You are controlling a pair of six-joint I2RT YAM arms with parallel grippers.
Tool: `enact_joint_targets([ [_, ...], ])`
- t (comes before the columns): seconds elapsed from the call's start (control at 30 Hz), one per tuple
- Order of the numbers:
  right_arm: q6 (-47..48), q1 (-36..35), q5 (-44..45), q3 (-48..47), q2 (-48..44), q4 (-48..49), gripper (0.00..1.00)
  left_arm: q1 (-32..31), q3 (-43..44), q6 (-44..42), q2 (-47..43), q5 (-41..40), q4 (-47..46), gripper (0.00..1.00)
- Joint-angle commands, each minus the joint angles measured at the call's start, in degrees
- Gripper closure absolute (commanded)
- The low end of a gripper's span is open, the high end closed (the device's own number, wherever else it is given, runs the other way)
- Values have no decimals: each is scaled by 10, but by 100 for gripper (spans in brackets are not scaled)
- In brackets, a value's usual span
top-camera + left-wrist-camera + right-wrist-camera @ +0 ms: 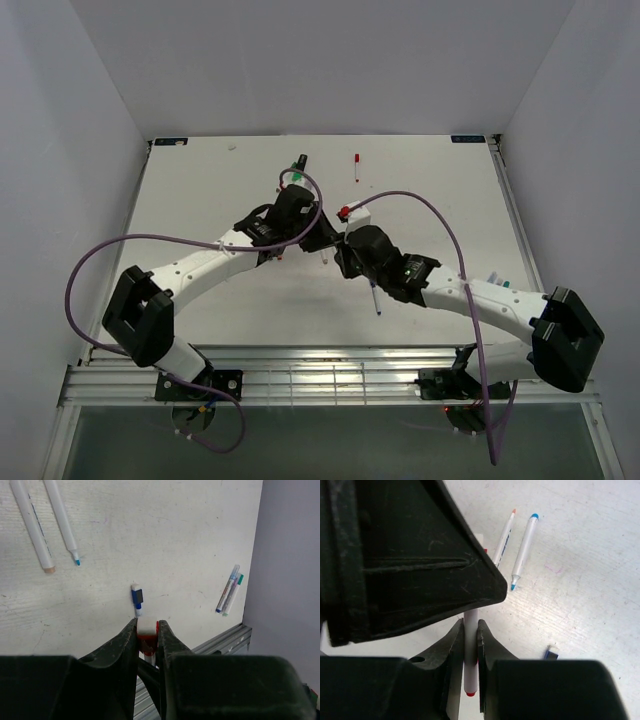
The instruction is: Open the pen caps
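Observation:
Both grippers meet over the middle of the table. My left gripper [147,630] is shut on the red and white cap end [147,626] of a pen. My right gripper [470,645] is shut on that pen's white barrel [471,672], whose lower end is red. In the top view the left gripper [328,240] and right gripper [344,252] almost touch. I cannot tell whether the cap is still seated on the barrel. A blue-capped pen lies on the table just beyond the left fingers and also shows in the right wrist view [551,654].
Two white pens [62,520] lie side by side, also in the right wrist view [524,550]. A few pens [230,590] lie near the right edge [500,283]. A red-capped pen [356,165] and a black marker with a green cap [298,166] lie at the back. A blue-tipped pen [376,300] lies under the right arm.

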State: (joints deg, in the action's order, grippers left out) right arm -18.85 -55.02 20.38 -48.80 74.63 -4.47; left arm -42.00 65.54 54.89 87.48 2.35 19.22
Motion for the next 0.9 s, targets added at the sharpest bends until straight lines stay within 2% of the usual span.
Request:
enact_joint_targets([
  [0.0, 35, 40, -38, 22, -10, -41, 92, 67, -34, -71, -59, 17, -81, 100],
  [0.03, 37, 55, -95, 36, -14, -14, 92, 75, -34, -81, -59, 47, -116, 100],
  [0.07, 36, 69, -193, 51, -23, 10, 92, 85, -76, -90, -91, 73, -144, 100],
  [0.1, 35, 83, -252, 77, -26, 67, 92, 103, -94, -98, -107, 90, -166, 100],
  [0.17, 24, 111, -379, 99, -32, 113, 92, 118, -134, -118, -151, 104, -191, 100],
  [0.3, -25, 134, -521, 128, -17, 212, 92, 159, -173, -109, -197, 92, -212, 100],
  [0.37, -54, 138, -571, 132, 2, 256, 92, 163, -175, -81, -206, 46, -185, 100],
  [0.47, -77, 138, -593, 129, 29, 283, 92, 168, -179, -25, -228, -34, -138, 100],
  [0.53, -74, 138, -577, 127, 34, 277, 92, 168, -169, -11, -235, -58, -105, 100],
  [0.7, -49, 146, -423, 91, 31, 176, 92, 168, -109, -42, -210, -122, 16, 100],
  [0.73, -43, 154, -397, 71, 37, 163, 92, 172, -112, -52, -214, -146, 38, 100],
  [0.87, -30, 188, -351, 27, 80, 108, 92, 184, -141, -81, -219, -161, 69, 100],
])
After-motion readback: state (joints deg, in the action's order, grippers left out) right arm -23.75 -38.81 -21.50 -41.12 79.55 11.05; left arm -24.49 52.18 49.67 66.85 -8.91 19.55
